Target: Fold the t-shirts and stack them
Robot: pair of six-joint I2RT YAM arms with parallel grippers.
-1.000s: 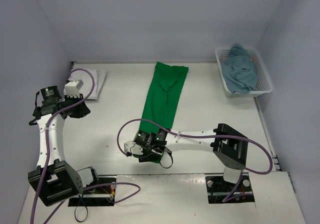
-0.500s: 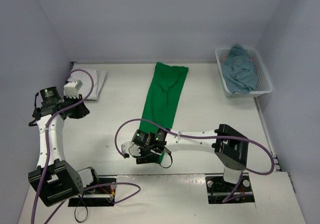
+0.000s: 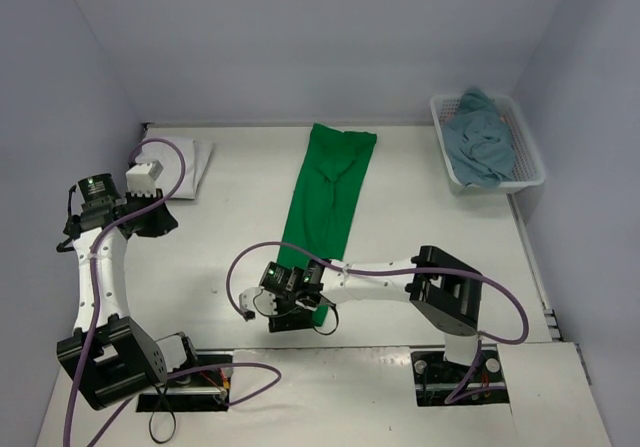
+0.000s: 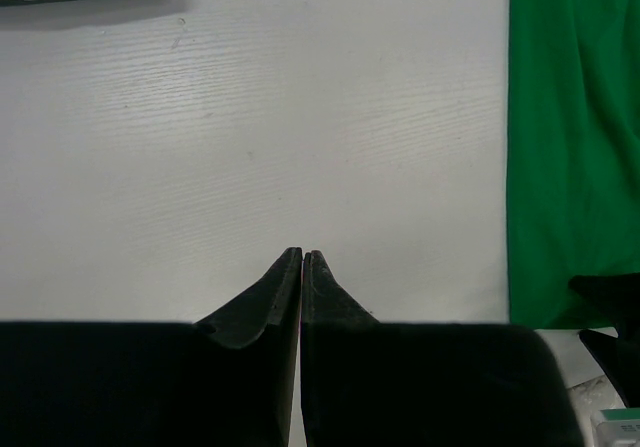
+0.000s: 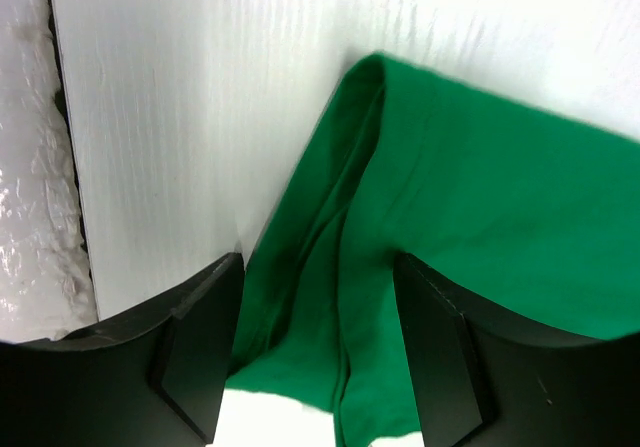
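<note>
Green cloth, soft and light, bunches between the spread fingers of your right claw [image 5: 318,267]. The green t-shirt [image 3: 330,192] lies as a long strip up the middle of the tabletop [image 3: 230,247], its near end under that claw. It will likely sag and slide, so pinch both layers at the near corner. The right arm reaches low across to the left, wrist down. Your left claw [image 4: 302,259], pressed together and empty, hangs over bare tabletop at the left. Beyond it a white t-shirt [image 3: 195,162] lies flat. Far right, a teal t-shirt [image 3: 480,142] sits heaped in the basket [image 3: 530,172].
</note>
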